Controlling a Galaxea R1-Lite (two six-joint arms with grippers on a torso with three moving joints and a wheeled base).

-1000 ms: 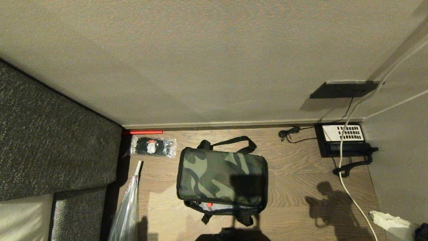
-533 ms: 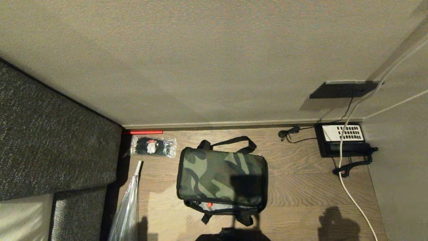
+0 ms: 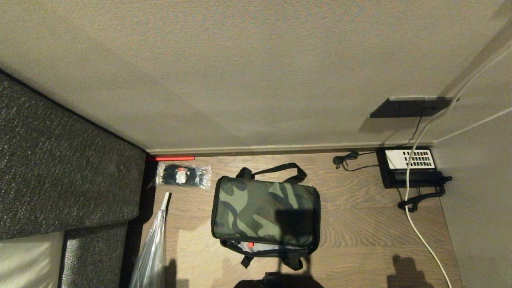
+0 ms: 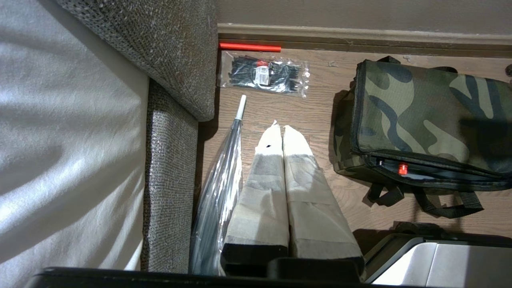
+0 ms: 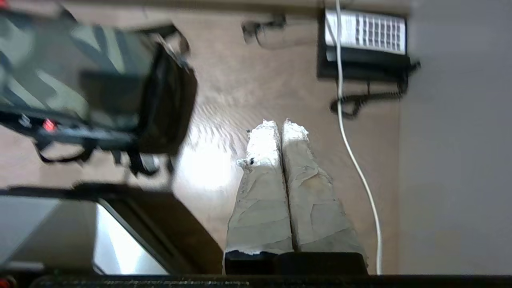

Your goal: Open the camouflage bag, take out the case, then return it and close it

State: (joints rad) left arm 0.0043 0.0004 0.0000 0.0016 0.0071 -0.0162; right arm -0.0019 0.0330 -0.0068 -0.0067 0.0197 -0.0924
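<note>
Matt woven cloth on camouflage bag [image 3: 264, 210], grained wood floor [image 3: 360, 224], glossy clear plastic around cable-tie packet [image 3: 183, 175], coarse tweed-like sofa [image 3: 60, 168], crinkled paper tape on left end effector [image 4: 283, 130].

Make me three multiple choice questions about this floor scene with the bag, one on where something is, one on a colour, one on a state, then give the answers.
1. Where does the telephone sit?
A. by the wall, right of the bag
B. on the sofa
C. on top of the bag

2. What colour is the stick along the baseboard?
A. blue
B. red
C. white

3. How does the right gripper stand?
A. shut on a bag strap
B. wide open
C. shut and empty, over bare floor

Answers:
1 A, the head view shows the phone in the right corner against the wall.
2 B, it shows red beside the tie packet.
3 C, the right wrist view shows its fingers pressed together, nothing between them.
</note>
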